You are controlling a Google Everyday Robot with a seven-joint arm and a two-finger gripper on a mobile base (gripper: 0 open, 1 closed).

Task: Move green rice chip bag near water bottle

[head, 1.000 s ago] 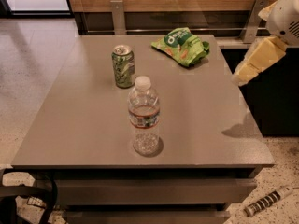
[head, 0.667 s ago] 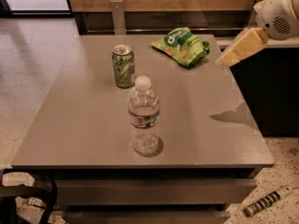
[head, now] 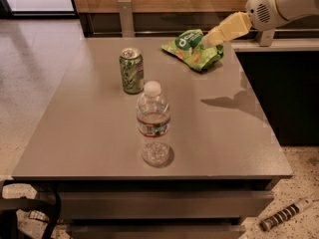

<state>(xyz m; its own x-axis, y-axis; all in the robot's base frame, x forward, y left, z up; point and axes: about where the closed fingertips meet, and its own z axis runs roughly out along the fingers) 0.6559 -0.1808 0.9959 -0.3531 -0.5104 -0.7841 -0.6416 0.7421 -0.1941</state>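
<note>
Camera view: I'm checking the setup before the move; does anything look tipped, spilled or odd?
Nothing stands out. The water bottle, capped, and the soda can stand upright on the table; no spill shows. The green rice chip bag lies crumpled near the far edge, the gripper at its right end.

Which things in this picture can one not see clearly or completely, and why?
Camera view:
- Gripper, at the far right corner of the green rice chip bag: whether it touches the bag cannot be told. Its arm is cut off by the right edge.
- Bag corner behind the gripper: hidden.
- Water bottle and soda can: label text too small to read.
- Striped object on the floor: too small to identify.
</note>
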